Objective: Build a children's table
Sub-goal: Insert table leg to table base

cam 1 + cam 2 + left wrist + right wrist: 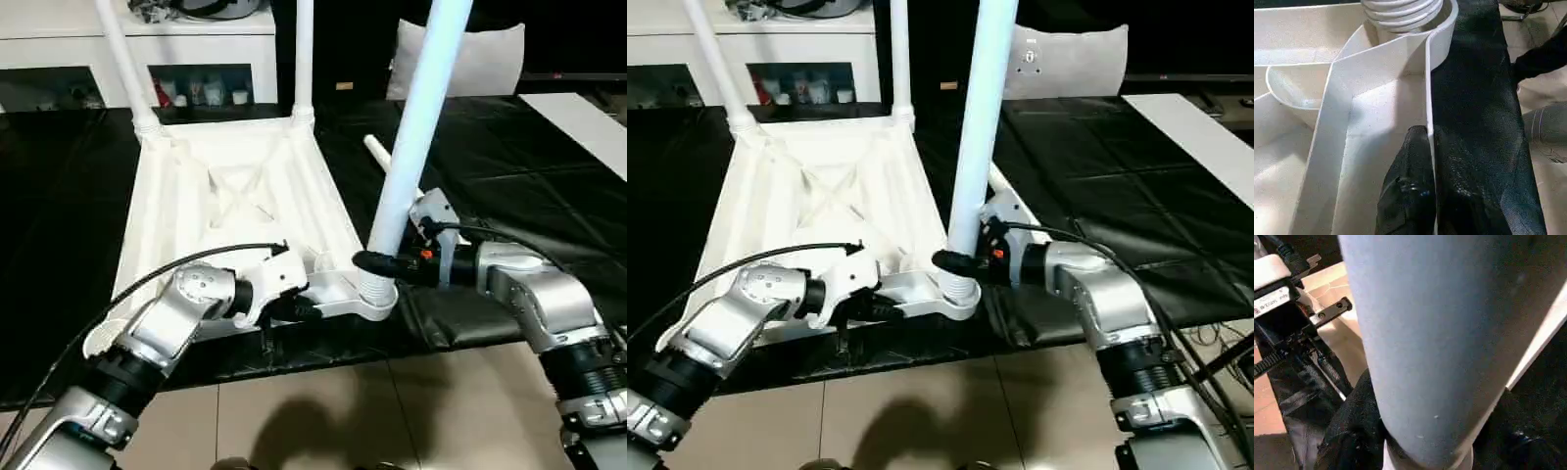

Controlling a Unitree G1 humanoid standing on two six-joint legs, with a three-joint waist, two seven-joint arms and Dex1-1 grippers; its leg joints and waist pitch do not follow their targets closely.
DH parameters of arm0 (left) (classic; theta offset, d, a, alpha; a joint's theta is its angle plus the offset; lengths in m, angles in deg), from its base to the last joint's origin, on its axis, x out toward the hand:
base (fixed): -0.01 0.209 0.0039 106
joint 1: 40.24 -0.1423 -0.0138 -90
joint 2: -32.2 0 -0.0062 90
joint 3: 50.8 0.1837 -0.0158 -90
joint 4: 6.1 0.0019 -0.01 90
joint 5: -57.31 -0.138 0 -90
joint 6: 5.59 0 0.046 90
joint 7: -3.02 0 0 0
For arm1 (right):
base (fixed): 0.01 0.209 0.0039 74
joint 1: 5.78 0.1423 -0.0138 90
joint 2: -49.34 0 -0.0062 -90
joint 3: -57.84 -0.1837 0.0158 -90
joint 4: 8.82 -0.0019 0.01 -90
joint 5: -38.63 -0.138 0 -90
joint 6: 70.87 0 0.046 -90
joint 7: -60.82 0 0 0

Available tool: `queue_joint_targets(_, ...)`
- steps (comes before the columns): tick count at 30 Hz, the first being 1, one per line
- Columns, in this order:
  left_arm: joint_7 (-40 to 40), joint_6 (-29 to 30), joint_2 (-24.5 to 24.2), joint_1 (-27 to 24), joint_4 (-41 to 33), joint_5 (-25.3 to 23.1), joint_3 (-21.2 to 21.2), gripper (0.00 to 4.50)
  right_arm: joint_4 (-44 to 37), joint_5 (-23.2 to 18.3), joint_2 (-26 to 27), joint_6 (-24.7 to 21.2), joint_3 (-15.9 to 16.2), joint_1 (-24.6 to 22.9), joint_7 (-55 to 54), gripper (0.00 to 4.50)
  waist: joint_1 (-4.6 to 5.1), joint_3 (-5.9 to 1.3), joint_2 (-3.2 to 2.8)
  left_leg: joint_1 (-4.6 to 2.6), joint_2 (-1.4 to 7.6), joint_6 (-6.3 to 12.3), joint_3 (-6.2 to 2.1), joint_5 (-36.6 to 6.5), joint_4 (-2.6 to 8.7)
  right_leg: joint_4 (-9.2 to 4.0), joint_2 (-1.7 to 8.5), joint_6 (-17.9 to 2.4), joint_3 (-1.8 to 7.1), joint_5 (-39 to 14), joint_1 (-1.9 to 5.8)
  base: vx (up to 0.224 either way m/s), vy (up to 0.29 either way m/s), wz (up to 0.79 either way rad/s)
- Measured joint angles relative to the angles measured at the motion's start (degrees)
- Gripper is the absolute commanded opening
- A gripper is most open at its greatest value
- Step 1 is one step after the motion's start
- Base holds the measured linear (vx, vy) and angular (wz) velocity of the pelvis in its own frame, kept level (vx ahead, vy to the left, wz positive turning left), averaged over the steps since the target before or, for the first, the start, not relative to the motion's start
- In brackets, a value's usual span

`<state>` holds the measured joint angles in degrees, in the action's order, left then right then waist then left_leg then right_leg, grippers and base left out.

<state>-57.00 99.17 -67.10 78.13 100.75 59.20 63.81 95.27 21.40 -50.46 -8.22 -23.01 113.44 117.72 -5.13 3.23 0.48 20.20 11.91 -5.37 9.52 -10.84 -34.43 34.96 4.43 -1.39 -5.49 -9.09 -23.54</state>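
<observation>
The table top (235, 211) lay upside down on the black work table (509, 176), ribs up, w/ its near edge by the front of the work table. Two legs (125, 59) stood in the far corner sockets. A 3rd leg (416, 137) stood up in the near corner socket on the robot's right side. A 4th leg (377, 152) lay flat on the black cover behind that one, mostly hidden.

The key thing: the 3rd leg's long axis ran up and down, leaning a bit, and its ribbed bottom end sat in the round socket (377, 294). The right gripper (377, 262) came at it from the side, low down, just above the socket. Its black fingers stood part open, one on each side of the tube, so they looked clamped on the leg. In the right wrist view the leg (1440, 342) was right up close btwn the fingers.

The left gripper (1422, 171) was squeezed together on the thin near wall of the top, one finger inside and one outside. That looked like it kept the top from sliding.

So the right arm was the one nearer the leg. I think the next move needed a push or twist straight down along the leg, into the socket. A sideways push could tip the leg out.

The near left corner socket (103, 338) had no leg yet.
</observation>
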Motion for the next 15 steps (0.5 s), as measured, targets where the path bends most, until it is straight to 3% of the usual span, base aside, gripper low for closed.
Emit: queue_joint_targets(15,-1.1,-4.9,1.0,2.3,6.1,-1.5,-0.2,0.0,4.5,-0.2,0.2,-0.8,0.1,1.9,2.3,1.88,0.15,0.01,0.02,-0.19,-0.01,0.01,-0.04,0.1,-0.08,-0.21,0.01,0.0,-0.11,0.0,0.18,0.0,0.0,0.0)
